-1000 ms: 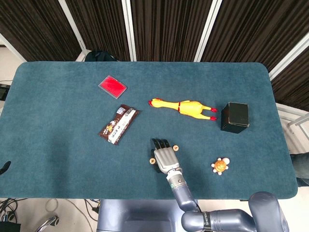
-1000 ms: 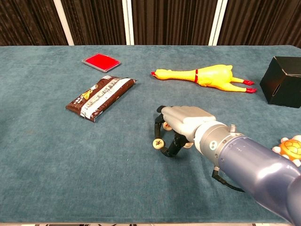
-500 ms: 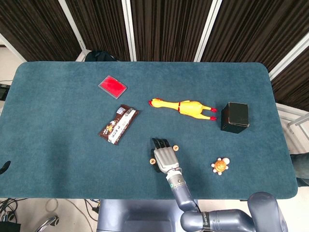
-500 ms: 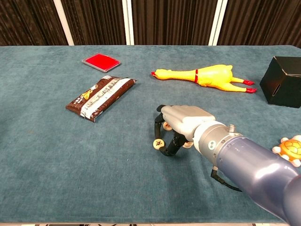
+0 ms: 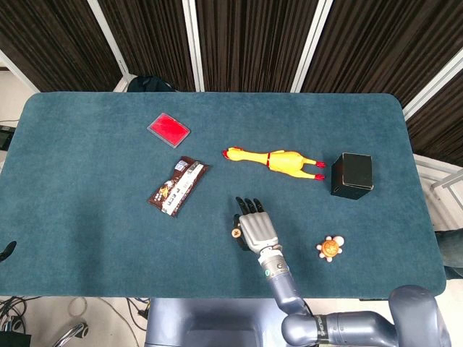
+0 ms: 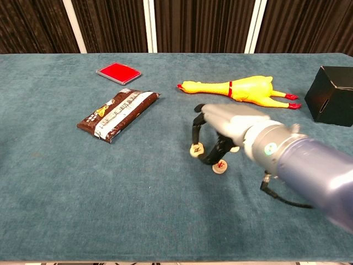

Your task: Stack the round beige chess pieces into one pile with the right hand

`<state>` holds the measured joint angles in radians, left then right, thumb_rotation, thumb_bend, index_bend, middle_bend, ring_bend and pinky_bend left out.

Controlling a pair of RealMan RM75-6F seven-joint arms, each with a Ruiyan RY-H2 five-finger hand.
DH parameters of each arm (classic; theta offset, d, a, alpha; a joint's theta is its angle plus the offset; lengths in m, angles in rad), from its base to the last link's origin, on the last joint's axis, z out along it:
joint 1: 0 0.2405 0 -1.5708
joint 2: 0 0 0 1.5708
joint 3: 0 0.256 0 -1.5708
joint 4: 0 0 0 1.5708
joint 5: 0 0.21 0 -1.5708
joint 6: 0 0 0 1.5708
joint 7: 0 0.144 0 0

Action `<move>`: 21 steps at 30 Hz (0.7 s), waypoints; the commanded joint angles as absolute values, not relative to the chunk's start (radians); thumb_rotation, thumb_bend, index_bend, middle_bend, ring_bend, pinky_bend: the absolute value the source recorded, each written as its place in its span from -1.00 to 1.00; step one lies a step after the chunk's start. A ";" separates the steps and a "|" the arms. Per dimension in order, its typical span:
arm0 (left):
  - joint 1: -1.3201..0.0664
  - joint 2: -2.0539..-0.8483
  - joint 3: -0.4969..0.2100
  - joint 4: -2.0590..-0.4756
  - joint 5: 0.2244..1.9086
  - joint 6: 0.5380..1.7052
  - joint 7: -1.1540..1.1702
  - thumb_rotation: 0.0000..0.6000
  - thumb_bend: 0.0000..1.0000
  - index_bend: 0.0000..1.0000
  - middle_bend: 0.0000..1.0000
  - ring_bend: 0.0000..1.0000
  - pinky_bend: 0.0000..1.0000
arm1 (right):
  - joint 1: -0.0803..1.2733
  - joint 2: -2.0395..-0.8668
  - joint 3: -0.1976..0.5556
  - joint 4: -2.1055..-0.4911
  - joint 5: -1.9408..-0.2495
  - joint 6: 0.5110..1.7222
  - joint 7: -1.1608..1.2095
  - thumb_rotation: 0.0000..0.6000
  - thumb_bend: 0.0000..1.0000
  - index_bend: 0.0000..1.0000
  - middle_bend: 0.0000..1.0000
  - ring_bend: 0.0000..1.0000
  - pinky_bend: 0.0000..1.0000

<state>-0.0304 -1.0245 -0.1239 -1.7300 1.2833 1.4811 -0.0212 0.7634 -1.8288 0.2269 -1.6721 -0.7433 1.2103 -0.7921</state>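
Right hand (image 6: 223, 128) pinches one beige piece (image 6: 196, 149) in its fingers (image 6: 194, 131), above the tabletop (image 6: 83, 193). A second piece (image 6: 219, 167) lies below, unstacked. Stacking remains.

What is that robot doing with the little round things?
The right robot hand is pinching one round beige chess piece just above the blue table. Another beige piece lies on the cloth right below the hand. They are not stacked yet. A rubber chicken lies behind.
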 commanded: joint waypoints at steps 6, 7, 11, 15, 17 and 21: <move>-0.030 -1.026 -0.122 -1.730 1.285 1.483 -0.016 1.00 -0.63 -0.77 -1.00 -1.00 -0.83 | 0.731 -1.766 0.198 -1.719 -0.750 1.213 -0.764 1.00 -0.14 -0.01 -1.00 -1.00 -1.00; -0.029 -1.026 -0.122 -1.730 1.285 1.484 -0.015 1.00 -0.63 -0.77 -1.00 -1.00 -0.83 | 0.727 -1.762 0.194 -1.720 -0.750 1.213 -0.760 1.00 -0.14 -0.01 -1.00 -1.00 -1.00; -0.029 -1.027 -0.123 -1.731 1.284 1.484 -0.013 1.00 -0.63 -0.77 -1.00 -1.00 -0.83 | 0.721 -1.760 0.184 -1.716 -0.752 1.210 -0.748 1.00 -0.14 -0.01 -1.00 -1.00 -1.00; -0.029 -1.027 -0.123 -1.728 1.282 1.482 -0.013 1.00 -0.63 -0.77 -1.00 -1.00 -0.83 | 0.717 -1.762 0.177 -1.706 -0.757 1.208 -0.738 1.00 -0.14 -0.01 -1.00 -1.00 -1.00; -0.030 -1.027 -0.123 -1.727 1.281 1.481 -0.013 1.00 -0.63 -0.77 -1.00 -1.00 -0.83 | 0.715 -1.762 0.174 -1.702 -0.758 1.209 -0.734 1.00 -0.14 -0.01 -1.00 -1.00 -1.00; -0.030 -1.027 -0.122 -1.726 1.282 1.480 -0.013 1.00 -0.63 -0.77 -1.00 -1.00 -0.83 | 0.710 -1.759 0.171 -1.702 -0.758 1.205 -0.725 1.00 -0.14 -0.01 -1.00 -1.00 -1.00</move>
<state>-0.0305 -1.0274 -0.1223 -1.7263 1.2817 1.4796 -0.0130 0.7112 -1.7598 0.1711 -1.7008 -0.7577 1.2056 -0.7264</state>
